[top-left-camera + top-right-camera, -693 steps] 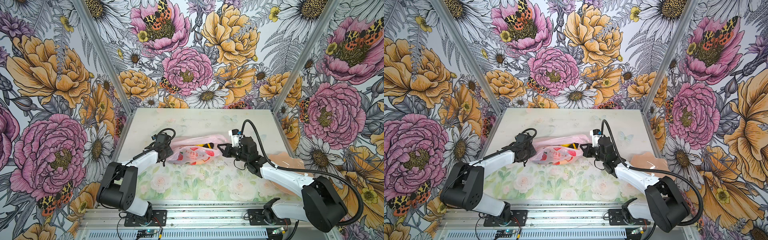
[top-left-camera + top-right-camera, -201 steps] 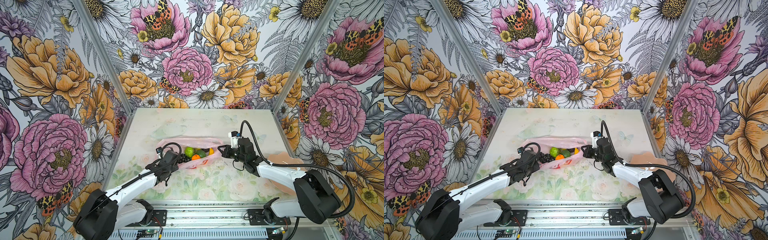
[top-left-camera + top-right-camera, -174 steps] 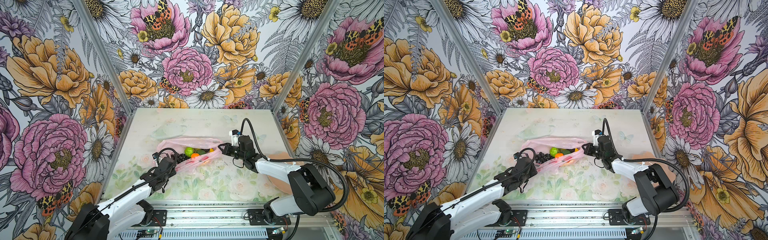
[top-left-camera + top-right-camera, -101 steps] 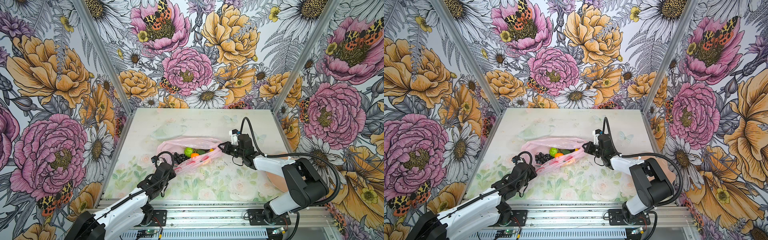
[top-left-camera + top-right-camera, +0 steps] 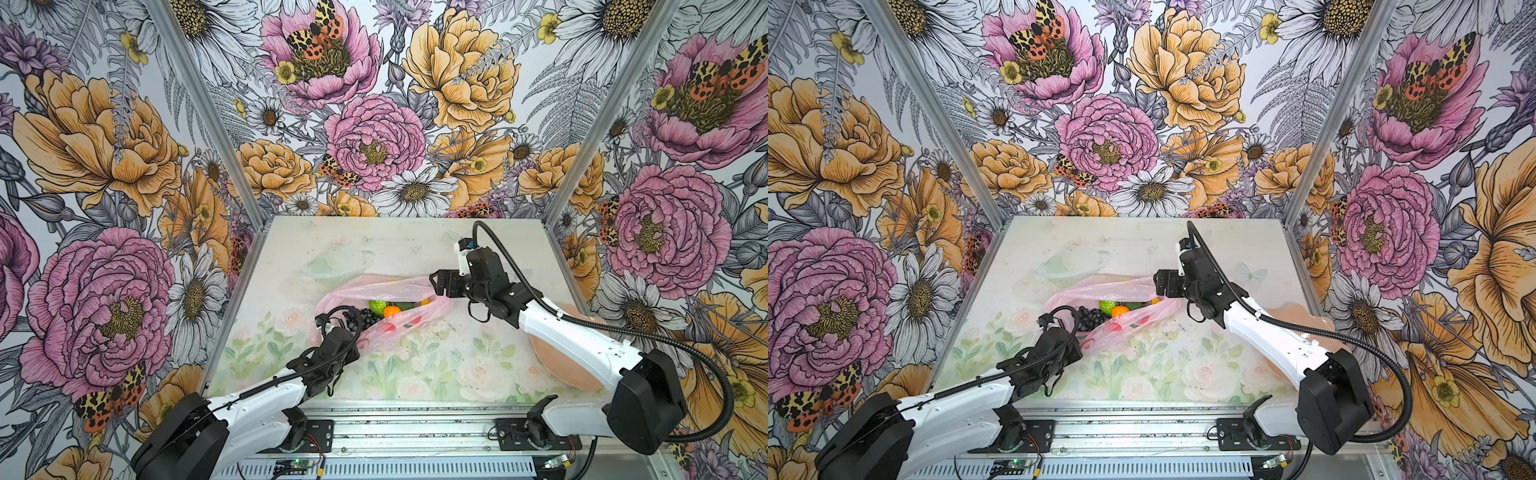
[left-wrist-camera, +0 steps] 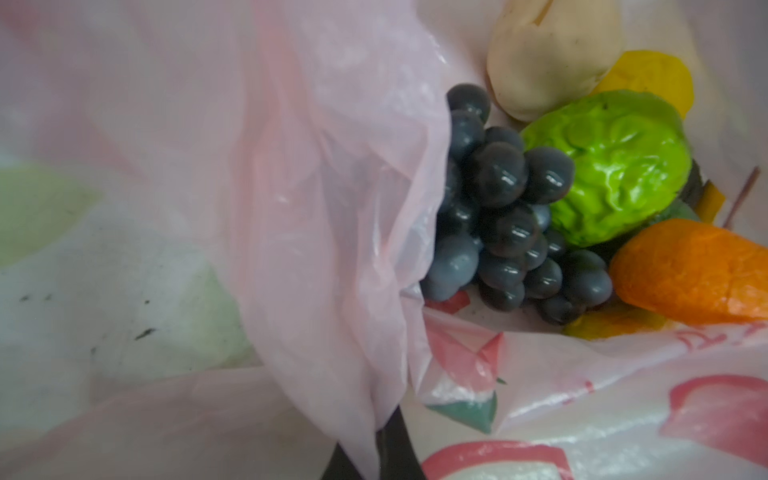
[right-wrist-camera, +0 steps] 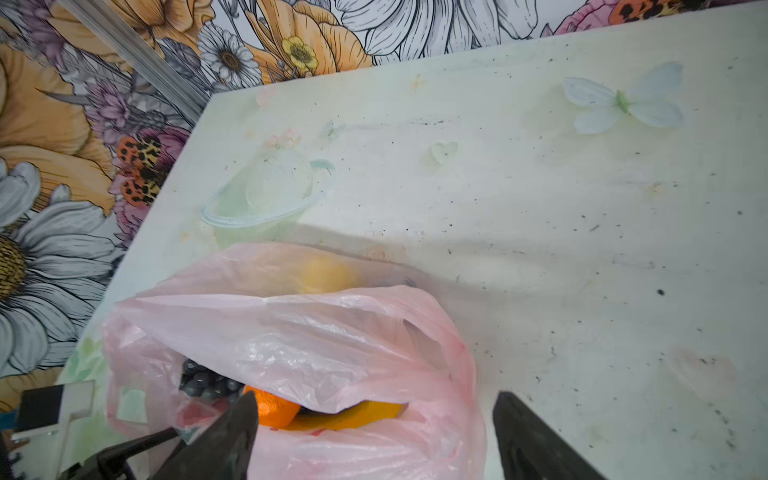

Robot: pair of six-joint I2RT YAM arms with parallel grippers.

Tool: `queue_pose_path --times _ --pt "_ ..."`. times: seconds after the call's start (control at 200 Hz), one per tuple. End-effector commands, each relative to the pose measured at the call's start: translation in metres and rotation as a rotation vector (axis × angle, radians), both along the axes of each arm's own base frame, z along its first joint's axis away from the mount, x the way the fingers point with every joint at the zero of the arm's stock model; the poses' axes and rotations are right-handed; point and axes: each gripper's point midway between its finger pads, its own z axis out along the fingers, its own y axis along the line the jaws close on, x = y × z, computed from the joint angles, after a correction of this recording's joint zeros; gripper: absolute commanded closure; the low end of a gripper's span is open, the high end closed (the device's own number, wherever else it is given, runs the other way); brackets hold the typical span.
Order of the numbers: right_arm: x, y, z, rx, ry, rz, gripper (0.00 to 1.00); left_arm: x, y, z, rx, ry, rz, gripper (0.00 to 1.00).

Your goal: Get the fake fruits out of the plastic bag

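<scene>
Plastic bag [image 5: 386, 286]: thin pink crinkly film, red print, lying mid-table, mouth gaping; grape bunch [image 6: 498, 208], bumpy lime [image 6: 615, 166], orange [image 6: 690, 274], beige lumpy piece [image 6: 544, 54] inside. Left gripper [image 6: 392, 440]: jaws pressed together, pinching bag's near-left edge. Right gripper [image 7: 376, 403]: jaws spread wide, straddling bag's right end, holding nothing.

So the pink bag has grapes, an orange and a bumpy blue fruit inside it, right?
Almost. The bumpy fruit is bright green, not blue. The left wrist view shows it inside the pink bag, right next to the grapes and the orange.
</scene>
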Motion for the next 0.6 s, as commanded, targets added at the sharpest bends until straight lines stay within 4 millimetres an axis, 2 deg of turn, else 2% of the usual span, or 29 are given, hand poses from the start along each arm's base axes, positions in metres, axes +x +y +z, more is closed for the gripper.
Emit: queue_pose_path --times 0.0,0.075,0.21,0.35,0.455,0.515,0.595 --pt "-0.008 0.000 -0.009 -0.274 -0.045 0.072 0.10 0.002 -0.002 0.005 0.011 -0.022 -0.006 1.00" --pt "-0.013 0.025 -0.010 -0.386 -0.105 0.188 0.09 0.001 0.001 0.005 0.016 -0.025 0.008 1.00" --pt "-0.020 0.068 -0.034 -0.543 -0.142 0.371 0.07 0.002 0.003 0.009 0.014 -0.038 0.014 1.00" --pt "-0.014 0.092 -0.056 -0.584 -0.120 0.441 0.11 0.001 0.006 0.012 0.019 -0.043 0.020 1.00" --pt "-0.005 0.096 -0.066 -0.619 -0.111 0.427 0.14 0.001 0.009 0.014 0.026 -0.045 0.027 1.00" --pt "0.004 0.093 -0.071 -0.638 -0.104 0.393 0.20 0.000 0.011 0.013 0.028 -0.042 0.030 1.00" --pt "0.017 0.088 -0.072 -0.617 -0.086 0.355 0.44 -0.002 0.014 0.012 0.029 -0.037 0.040 1.00"
